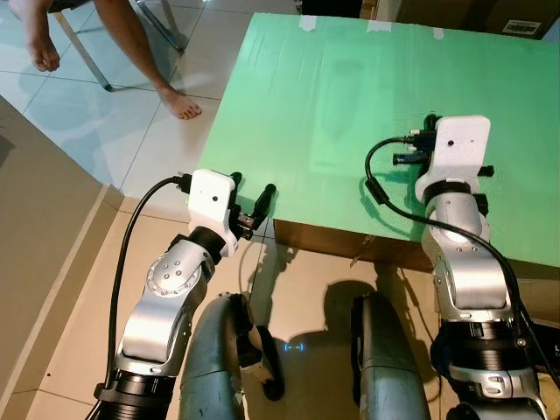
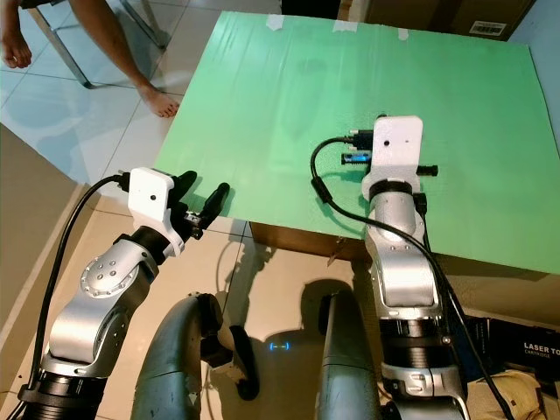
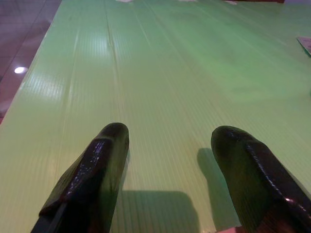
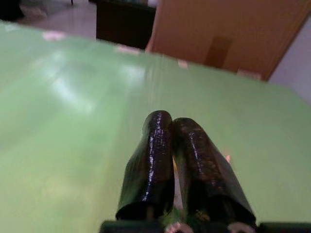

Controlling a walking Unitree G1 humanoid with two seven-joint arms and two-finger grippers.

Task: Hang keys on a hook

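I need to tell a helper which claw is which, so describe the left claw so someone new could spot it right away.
Start from the big green tabletop and go to its near corner on the robot's left. The left claw hovers at that corner, beyond a white wrist box. Its two black fingers stand apart, while the right claw, farther in over the green surface, has its fingers pressed together.

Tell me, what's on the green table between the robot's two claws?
Nothing: bare green table lies between the left gripper and right gripper, as the eye views show.

Bare green tabletop [image 1: 332, 96] ahead
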